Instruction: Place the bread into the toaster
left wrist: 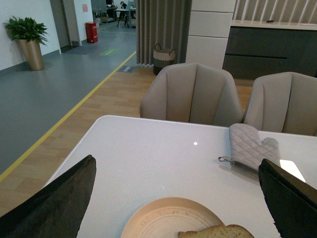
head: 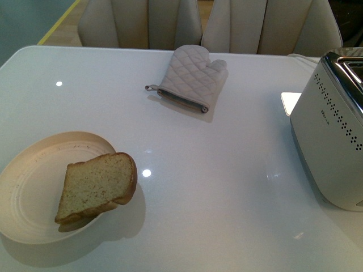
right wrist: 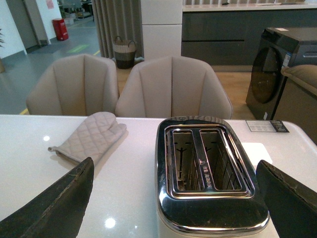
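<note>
A thick slice of bread with a golden-brown crust leans on the right rim of a cream plate at the table's front left. Its top edge shows in the left wrist view as bread, just below and between the fingers of my left gripper, which is open and holds nothing. The silver-white toaster stands at the right edge of the table. My right gripper hovers open in front of and higher than the toaster, whose two chrome slots look empty. Neither arm shows in the front view.
A quilted grey oven mitt lies at the back middle of the white table. Beige chairs stand behind the far edge. The mitt lies left of the toaster in the right wrist view.
</note>
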